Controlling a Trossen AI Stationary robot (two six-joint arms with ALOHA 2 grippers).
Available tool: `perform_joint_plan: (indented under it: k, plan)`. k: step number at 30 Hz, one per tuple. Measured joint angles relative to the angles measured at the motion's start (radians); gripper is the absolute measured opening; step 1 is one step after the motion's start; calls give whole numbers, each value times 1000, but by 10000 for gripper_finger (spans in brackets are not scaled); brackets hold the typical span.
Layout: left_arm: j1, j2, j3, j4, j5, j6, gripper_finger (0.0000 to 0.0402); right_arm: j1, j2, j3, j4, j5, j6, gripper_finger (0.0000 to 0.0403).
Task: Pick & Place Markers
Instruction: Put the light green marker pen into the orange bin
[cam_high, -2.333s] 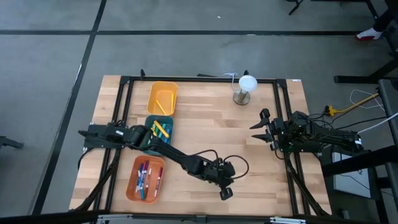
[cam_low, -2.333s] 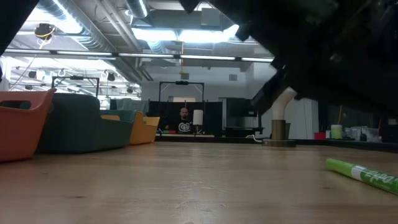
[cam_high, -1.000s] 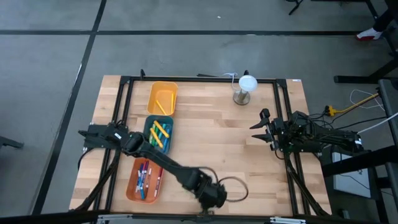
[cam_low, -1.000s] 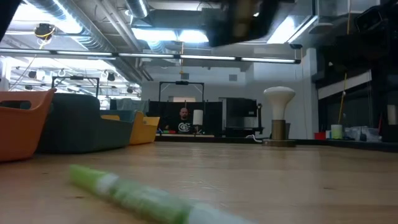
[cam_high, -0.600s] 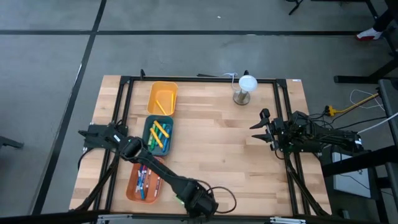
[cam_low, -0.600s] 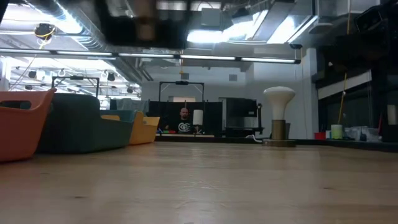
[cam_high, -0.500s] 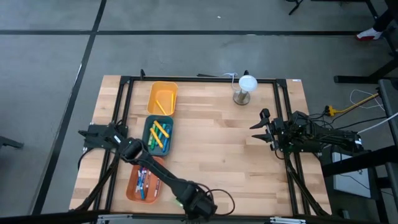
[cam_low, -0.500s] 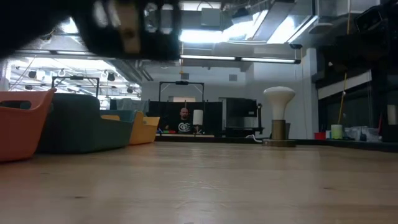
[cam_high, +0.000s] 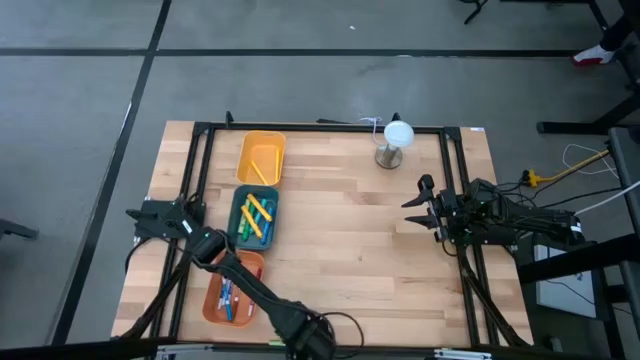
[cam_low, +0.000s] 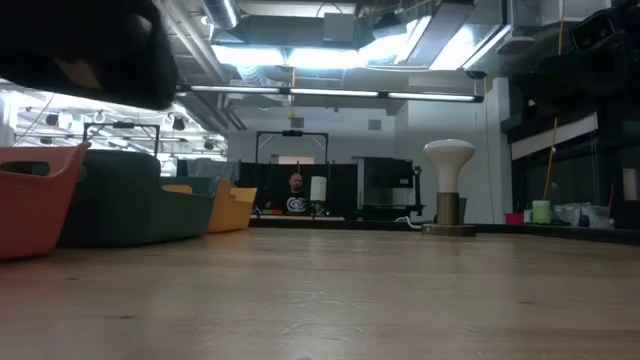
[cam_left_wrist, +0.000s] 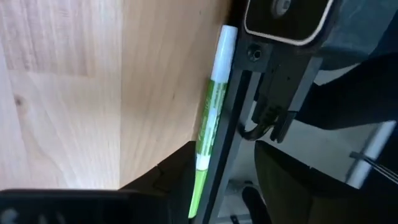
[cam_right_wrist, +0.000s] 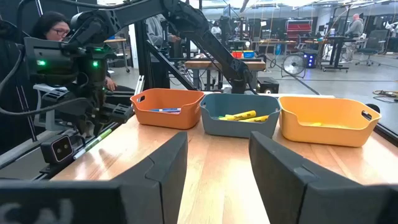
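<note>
A green marker (cam_left_wrist: 210, 118) lies along the table's (cam_high: 340, 240) near edge, under the left gripper (cam_high: 300, 340), whose jaw state I cannot tell. The right gripper (cam_high: 418, 207) waits at the right edge, fingers apart.

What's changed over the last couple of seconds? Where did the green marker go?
The left arm swept from mid-table to the near edge, and its gripper now sits there. The green marker rolled across the table and now lies at that edge against the frame. The right gripper and the three trays stayed put.
</note>
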Motion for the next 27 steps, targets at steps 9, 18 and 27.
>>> perform_joint_plan:
  k: [9,18,27]
  plan:
    - [-53,0,-20,31,-142,-38,169,0,0,0,0,0,0,170]
    - [-85,15,-48,-3,-138,-65,144,0,0,0,0,0,0,170]
    - [-85,35,-42,-79,-158,-170,103,0,0,0,0,0,0,170]
